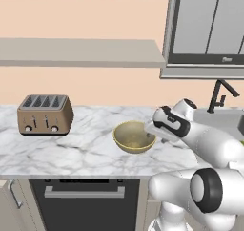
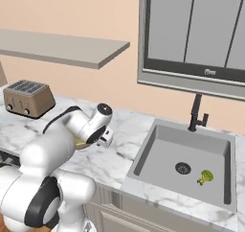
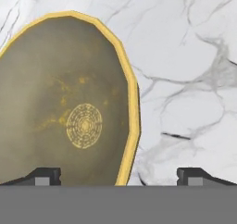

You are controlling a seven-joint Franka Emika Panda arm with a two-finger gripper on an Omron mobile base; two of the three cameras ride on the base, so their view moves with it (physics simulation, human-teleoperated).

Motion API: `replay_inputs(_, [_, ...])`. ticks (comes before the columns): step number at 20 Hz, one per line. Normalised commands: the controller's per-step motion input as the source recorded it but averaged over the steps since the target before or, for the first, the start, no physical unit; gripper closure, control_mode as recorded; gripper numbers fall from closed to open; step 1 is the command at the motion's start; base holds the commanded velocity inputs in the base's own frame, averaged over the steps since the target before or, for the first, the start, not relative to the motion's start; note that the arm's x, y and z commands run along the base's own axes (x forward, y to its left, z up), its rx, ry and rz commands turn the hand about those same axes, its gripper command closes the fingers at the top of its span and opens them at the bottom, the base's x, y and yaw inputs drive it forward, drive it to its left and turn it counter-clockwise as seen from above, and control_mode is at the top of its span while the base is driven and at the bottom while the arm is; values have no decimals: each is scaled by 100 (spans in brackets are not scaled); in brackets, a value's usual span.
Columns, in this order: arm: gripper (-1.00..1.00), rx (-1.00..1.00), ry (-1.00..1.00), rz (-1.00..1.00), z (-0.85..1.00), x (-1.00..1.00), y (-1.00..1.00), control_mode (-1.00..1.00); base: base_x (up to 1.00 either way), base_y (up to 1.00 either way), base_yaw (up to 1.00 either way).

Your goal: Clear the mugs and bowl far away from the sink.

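Observation:
The bowl (image 1: 132, 137) is wide and shallow, tan-olive with a yellow rim, and it sits on the marble counter left of the sink (image 2: 182, 154). My gripper (image 1: 151, 130) hangs just over the bowl's right rim, jaws open and holding nothing. In the hand view the bowl (image 3: 65, 107) lies close below, and its yellow rim passes between the two fingertips of the gripper (image 3: 120, 176). From the right base view the gripper (image 2: 104, 139) covers most of the bowl (image 2: 80, 144). The mugs are out of view.
A bronze toaster (image 1: 45, 114) stands at the counter's far left. The black faucet (image 2: 197, 113) rises behind the sink, and a piece of broccoli (image 2: 206, 177) lies in the basin. Shelves and a window run above the counter. An oven front sits below the counter edge.

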Motion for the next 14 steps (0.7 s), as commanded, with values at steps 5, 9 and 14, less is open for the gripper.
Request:
replay_inputs(5, [-100,0,0,0,-22,13,0,-100,0,0,0])
replay_inputs(9, [-100,0,0,0,-23,15,0,-100,0,0,0])
replay_inputs(14, [100,0,0,0,-19,2,4,-100,0,0,0])
